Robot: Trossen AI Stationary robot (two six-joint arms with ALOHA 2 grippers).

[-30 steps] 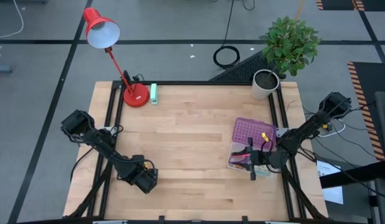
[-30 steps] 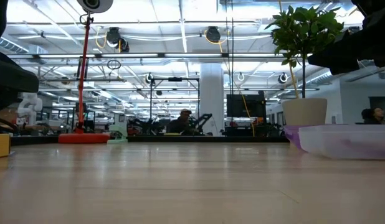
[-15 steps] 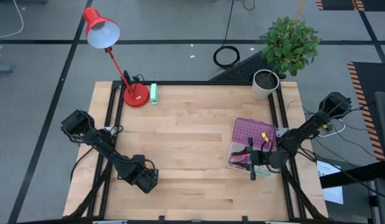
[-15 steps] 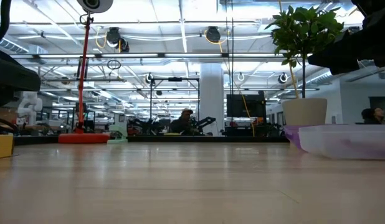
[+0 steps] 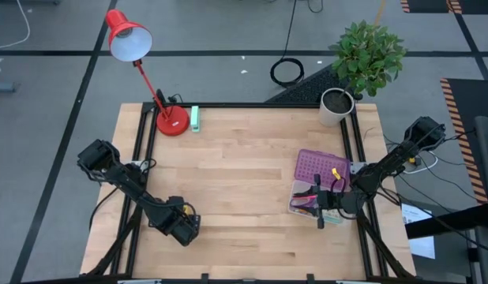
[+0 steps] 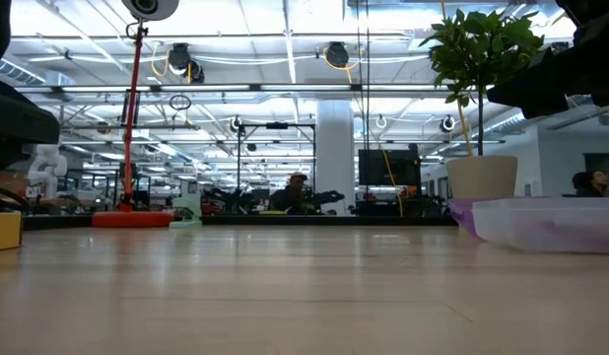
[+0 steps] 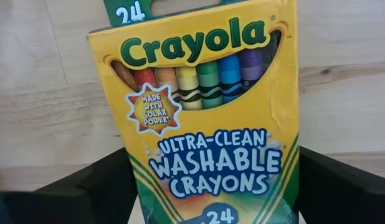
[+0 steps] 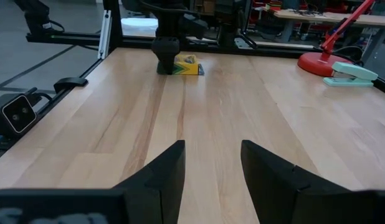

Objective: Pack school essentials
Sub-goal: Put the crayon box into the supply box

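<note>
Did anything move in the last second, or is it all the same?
Almost nothing. The left gripper, near the table's front left, crept slightly toward the front edge with the crayon box between its fingers. The right gripper, partly open, stayed by the purple tray, and the lamp and plant did not move.

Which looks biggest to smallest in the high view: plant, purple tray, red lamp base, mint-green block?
1. plant, though its height puts it nearer the camera.
2. purple tray.
3. red lamp base.
4. mint-green block.
</note>
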